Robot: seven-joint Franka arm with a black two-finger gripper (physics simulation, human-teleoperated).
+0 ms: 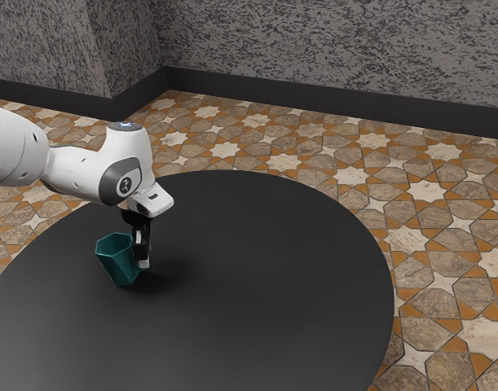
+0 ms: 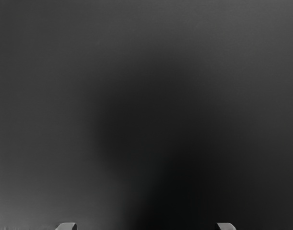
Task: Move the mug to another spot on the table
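1. Nearest to where I stand is the round matte-black counter (image 1: pixel 273 318), its front edge curving across the lower part of the exterior view.
2. On that counter, towards the exterior view's left, sits the teal faceted mug (image 1: pixel 116 259). It is wide at the rim, narrow at the base, and looks tipped a little, its open mouth facing up and towards the exterior view's left.
3. A white seven-joint robot arm (image 1: pixel 69 167) with grey joint caps comes in from the exterior view's left and bends down over the mug.
4. Its black two-finger claw (image 1: pixel 140 256) hangs just beside the mug, on the side towards the exterior view's right. One dark finger runs down along the mug's outer wall, but I cannot tell whether it touches.
5. Seen from the wrist, two pale fingertips (image 2: pixel 65 225) stand far apart with bare dark counter (image 2: pixel 146 72) between them, so the claw is spread wide and grips nothing.
6. A soft dark shadow lies on the counter ahead of the fingertips in the wrist view.
7. Around the counter spreads a tiled floor (image 1: pixel 444 204) of orange, cream and brown star patterns.
8. Behind it rise rough grey plastered walls (image 1: pixel 314 37) with a black skirting board (image 1: pixel 314 88) along their foot.
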